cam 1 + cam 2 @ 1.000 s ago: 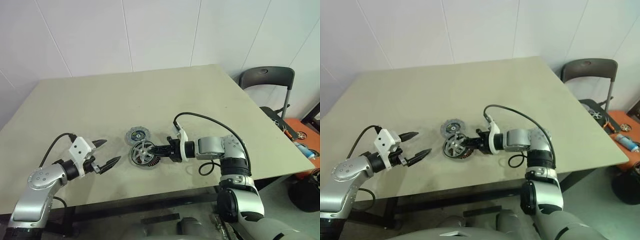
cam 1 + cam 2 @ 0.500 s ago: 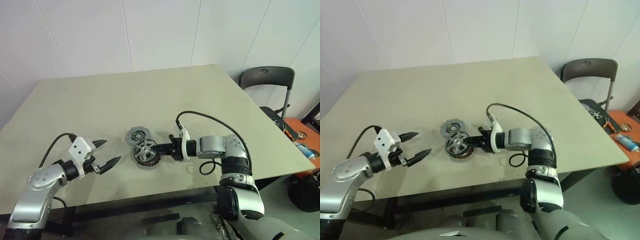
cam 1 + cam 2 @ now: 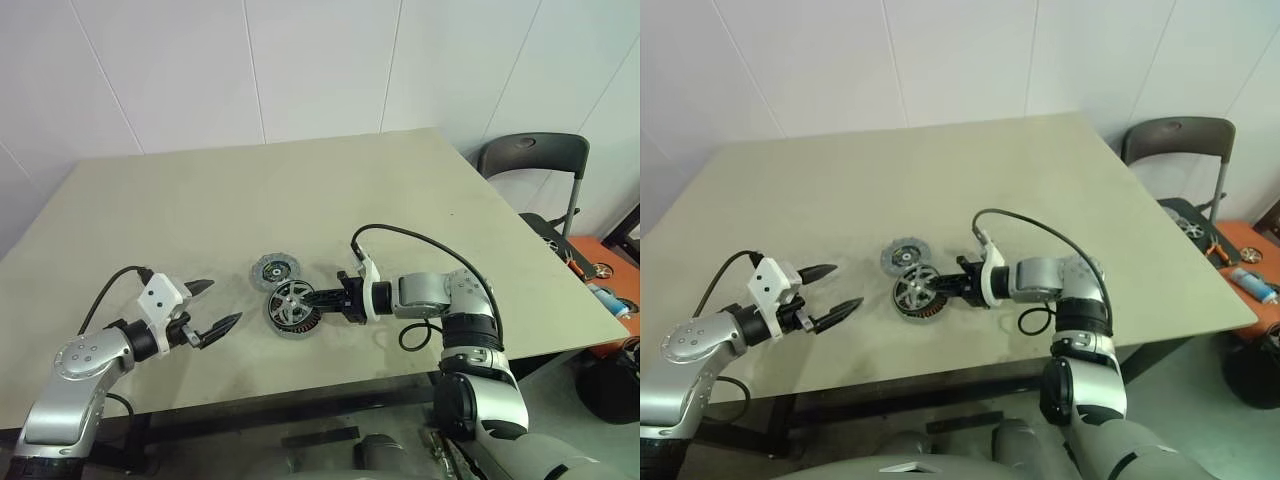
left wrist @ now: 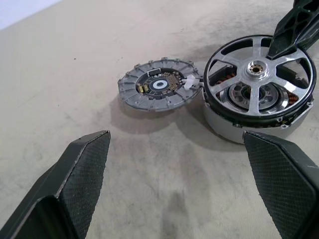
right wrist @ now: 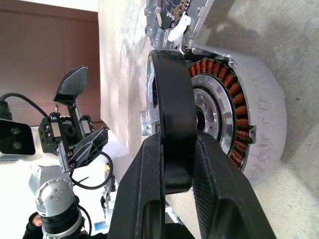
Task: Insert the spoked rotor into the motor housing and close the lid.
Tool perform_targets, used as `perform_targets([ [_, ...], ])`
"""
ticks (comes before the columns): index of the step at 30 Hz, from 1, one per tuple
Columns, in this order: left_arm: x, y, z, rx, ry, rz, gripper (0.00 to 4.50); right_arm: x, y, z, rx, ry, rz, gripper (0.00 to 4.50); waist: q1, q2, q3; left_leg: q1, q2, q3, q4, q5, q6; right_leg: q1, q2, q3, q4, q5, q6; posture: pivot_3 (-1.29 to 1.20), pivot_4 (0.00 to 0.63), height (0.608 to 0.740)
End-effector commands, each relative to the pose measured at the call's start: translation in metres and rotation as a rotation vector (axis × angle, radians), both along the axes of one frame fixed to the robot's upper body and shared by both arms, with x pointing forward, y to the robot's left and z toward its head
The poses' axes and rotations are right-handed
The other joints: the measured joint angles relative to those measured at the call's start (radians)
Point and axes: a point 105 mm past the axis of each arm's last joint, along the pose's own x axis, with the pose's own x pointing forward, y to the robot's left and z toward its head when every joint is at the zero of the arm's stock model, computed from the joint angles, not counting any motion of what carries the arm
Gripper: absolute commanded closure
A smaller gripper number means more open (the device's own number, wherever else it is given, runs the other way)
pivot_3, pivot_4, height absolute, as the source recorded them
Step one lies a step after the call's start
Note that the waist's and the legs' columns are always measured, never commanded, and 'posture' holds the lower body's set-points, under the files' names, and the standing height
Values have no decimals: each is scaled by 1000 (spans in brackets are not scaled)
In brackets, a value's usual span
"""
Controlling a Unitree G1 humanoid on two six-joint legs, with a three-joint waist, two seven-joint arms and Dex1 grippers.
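Observation:
The spoked rotor [image 4: 259, 79], black-rimmed with silver spokes, lies slightly tilted on top of the motor housing [image 4: 234, 130], whose copper windings [image 5: 219, 82] show beneath it. My right gripper [image 3: 312, 297] is shut on the rotor's rim [image 5: 172, 99], reaching in from the right. The lid [image 3: 273, 269] lies flat on the table just behind the housing, dark centre up, touching or nearly touching it. My left gripper [image 3: 225, 300] hovers open to the left of these parts, nothing between its fingers [image 4: 79, 164].
The beige table [image 3: 400, 200] stretches wide behind and beside the parts. A dark folding chair [image 3: 530, 160] stands off the table's right corner, with an orange box [image 3: 605, 265] and clutter on the floor beyond.
The rotor, held by the right gripper, has tipped flatter and shifted slightly right, now sitting more squarely over the housing. The left gripper has stayed put.

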Motion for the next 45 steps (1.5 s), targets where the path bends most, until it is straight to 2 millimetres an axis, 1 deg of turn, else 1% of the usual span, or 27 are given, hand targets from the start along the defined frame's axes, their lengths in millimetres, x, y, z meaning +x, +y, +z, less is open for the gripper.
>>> perform_targets([
  [1, 2, 0, 15, 10, -59, -10, 0, 2, 4, 10, 30, -31, 16, 4105, 0, 0, 0, 0, 0, 0, 0, 0, 0, 0, 0, 0, 0, 0, 0, 0, 0, 740],
  [13, 3, -1, 16, 6, -63, -10, 0, 3, 3, 13, 21, -56, 19, 4105, -1, 0, 0, 0, 0, 0, 0, 0, 0, 0, 0, 0, 0, 0, 0, 0, 0, 740],
  [15, 3, -1, 16, 5, -62, -11, 0, 4, 3, 14, 22, -63, 21, 3364, -1, 0, 0, 0, 0, 0, 0, 0, 0, 0, 0, 0, 0, 0, 0, 0, 0, 740],
  [19, 4, -2, 15, 3, -63, -10, 0, 5, 3, 19, 30, -82, 25, 2093, 0, 0, 0, 0, 0, 0, 0, 0, 0, 0, 0, 0, 0, 0, 0, 0, 0, 740],
  [24, 4, -3, 15, 1, -61, -12, 0, 4, 0, 20, 11, -97, 29, 403, 0, 0, 0, 1, 0, 0, 0, 0, 0, 1, 0, 0, 0, 0, 0, 0, 0, 740],
  [25, 4, -4, 15, 0, -61, -11, 0, 4, -1, 21, 12, -102, 30, 135, 0, 0, 0, 1, 0, 0, 0, 0, 0, 1, 0, 0, 0, 0, 0, 0, 0, 740],
  [26, 4, -4, 15, 0, -60, -12, 0, 4, -2, 22, 14, -109, 31, 29, 1, 0, 0, 1, 0, 0, 0, 0, 0, 1, 0, 0, 0, 0, 0, 0, 0, 740],
  [30, 4, -4, 14, -2, -59, -13, 0, 5, -7, 28, 9, -132, 37, 29, 2, 0, 0, 1, 0, 0, 0, 0, 0, 1, 0, 0, -1, 0, 0, 0, 0, 740],
  [38, 7, -6, 14, -6, -61, -18, 0, 3, -7, 42, -2, -204, 75, 29, 1, 0, 0, 0, 0, 0, 0, 0, 0, 1, 0, 0, -1, 0, 0, 0, 0, 740],
  [41, 8, -5, 14, -5, -62, -18, 0, 3, -12, 56, -36, -284, 104, 29, 2, 1, 0, -1, 0, 0, 0, 0, 0, 0, 0, 0, -2, 0, 0, 0, 0, 740],
  [45, 9, -4, 15, -4, -63, -18, 0, 7, -25, 69, -103, -369, 113, 29, 3, 0, 0, -2, 0, 0, 0, -1, 1, 0, 0, 0, -3, 0, 0, 0, 0, 740],
])
